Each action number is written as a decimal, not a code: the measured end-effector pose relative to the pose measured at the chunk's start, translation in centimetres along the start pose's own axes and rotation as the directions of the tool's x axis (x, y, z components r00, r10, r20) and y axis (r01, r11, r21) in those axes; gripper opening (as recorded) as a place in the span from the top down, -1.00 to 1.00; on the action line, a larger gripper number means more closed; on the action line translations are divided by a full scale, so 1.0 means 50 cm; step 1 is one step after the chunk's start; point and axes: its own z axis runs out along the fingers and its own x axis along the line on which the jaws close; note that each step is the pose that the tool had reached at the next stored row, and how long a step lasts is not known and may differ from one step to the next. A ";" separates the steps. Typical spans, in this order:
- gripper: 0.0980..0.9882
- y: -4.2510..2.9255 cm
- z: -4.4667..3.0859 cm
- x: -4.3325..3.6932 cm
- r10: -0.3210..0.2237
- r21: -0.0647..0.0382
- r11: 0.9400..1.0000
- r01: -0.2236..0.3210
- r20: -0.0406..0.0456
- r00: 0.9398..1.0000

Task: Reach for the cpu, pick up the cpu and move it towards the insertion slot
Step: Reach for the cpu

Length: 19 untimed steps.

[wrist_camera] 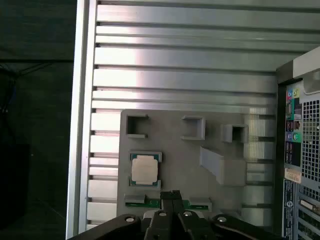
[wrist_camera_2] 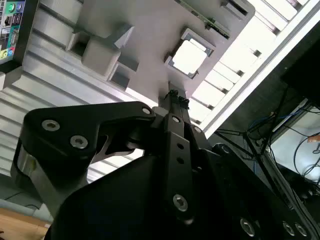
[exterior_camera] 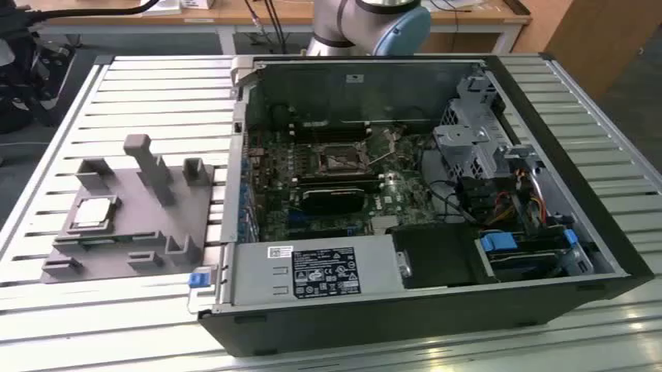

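hovering over a grey fixture plate point(wrist_camera: 175, 155), the gripper point(wrist_camera: 171, 195) has its two black fingers pressed together with nothing between them, and in the first wrist view the tips sit over a green strip point(wrist_camera: 134, 202) at the plate's edge, just beside the cpu point(wrist_camera: 145, 168) but not touching it. the cpu lies flat in a square pocket of the plate, its pale metal top facing up and bright with glare in the second wrist view, where the closed fingertips point toward it with a gap of bare plate between. in the exterior view the plate rests on a slatted aluminium table point(exterior_camera: 155, 101) at the exterior view's left, with several upright grey blocks point(exterior_camera: 145, 167) standing around the chip. an open computer case point(exterior_camera: 414, 318) lies on the same table just beside the plate, toward the exterior view's right. inside it, on the green motherboard, the insertion slot point(exterior_camera: 339, 159) shows as a silver frame around a dark centre, with a long black card point(exterior_camera: 331, 198) lying just beside it. the cpu and the insertion slot are well apart, with the case wall between them. the arm's base point(exterior_camera: 373, 23) stands behind the case.
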 end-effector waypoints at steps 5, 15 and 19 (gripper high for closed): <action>0.98 0.000 0.000 0.006 0.000 0.000 1.000 0.000 0.000 1.000; 0.98 -0.006 0.003 0.041 0.000 0.000 1.000 0.000 0.000 1.000; 0.98 -0.018 0.007 0.044 -0.001 0.000 1.000 0.001 0.000 1.000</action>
